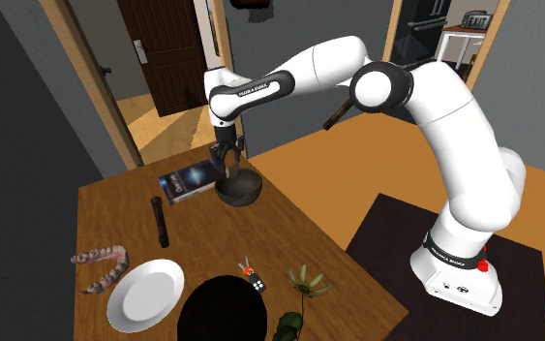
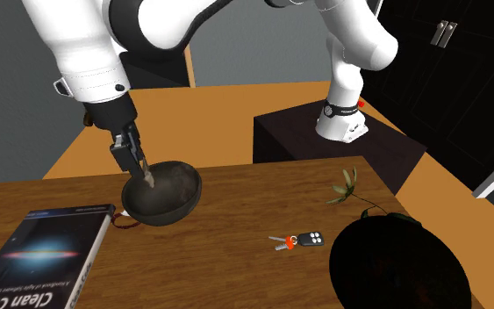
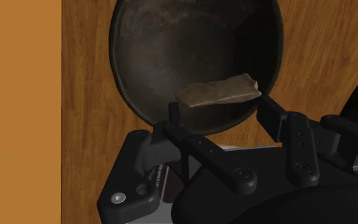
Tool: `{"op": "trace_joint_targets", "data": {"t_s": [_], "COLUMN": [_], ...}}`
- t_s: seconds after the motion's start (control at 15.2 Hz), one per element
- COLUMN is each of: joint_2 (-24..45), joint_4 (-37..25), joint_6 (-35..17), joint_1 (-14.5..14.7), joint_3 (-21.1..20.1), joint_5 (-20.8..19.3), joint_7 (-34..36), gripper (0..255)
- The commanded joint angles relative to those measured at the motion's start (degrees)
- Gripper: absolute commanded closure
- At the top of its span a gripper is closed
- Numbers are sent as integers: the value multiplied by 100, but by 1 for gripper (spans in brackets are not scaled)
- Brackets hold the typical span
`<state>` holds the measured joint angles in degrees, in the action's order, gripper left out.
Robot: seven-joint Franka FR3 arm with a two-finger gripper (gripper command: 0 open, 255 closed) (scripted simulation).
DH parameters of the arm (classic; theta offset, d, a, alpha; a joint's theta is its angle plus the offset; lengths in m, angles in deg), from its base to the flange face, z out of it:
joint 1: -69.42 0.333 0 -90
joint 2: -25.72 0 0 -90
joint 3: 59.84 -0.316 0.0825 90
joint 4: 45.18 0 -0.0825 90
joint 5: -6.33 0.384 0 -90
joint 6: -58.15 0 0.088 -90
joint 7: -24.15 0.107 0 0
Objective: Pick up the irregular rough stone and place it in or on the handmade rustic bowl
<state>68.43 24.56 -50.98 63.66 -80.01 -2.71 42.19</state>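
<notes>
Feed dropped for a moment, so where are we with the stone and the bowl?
Done: the flat tan rough stone is lifted off the wooden table. In hand: the black gripper appears to clasp it just over the dark round bowl. Left: open the fingers so it lands inside, then pull away.

A home: a wooden desk (image 1: 212,242) carries a book (image 1: 189,181), keys (image 2: 297,240), a white plate (image 1: 145,294) and a potted plant (image 2: 392,263) (dark panelled door (image 1: 168,48) beyond).
</notes>
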Motion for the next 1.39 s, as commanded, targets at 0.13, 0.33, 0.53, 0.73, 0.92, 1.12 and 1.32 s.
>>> {"op": "trace_joint_targets", "data": {"t_s": [0.13, 0.33, 0.53, 0.73, 0.92, 1.12, 1.32], "joint_2": [116, 200, 295, 325, 325, 325, 326], "joint_4": [114, 209, 283, 304, 304, 304, 303], "joint_6": [-228, -403, -569, -620, -620, -620, -619], "joint_1": [-6, -6, -1, 0, 0, 0, 0], "joint_3": [24, 42, 61, 68, 68, 68, 68], "joint_5": [-29, -51, -75, -83, -83, -83, -83], "joint_7": [-10, -6, -2, -1, -1, -1, -1], "gripper": [255, 255, 255, 255, 255, 255, 0]}}
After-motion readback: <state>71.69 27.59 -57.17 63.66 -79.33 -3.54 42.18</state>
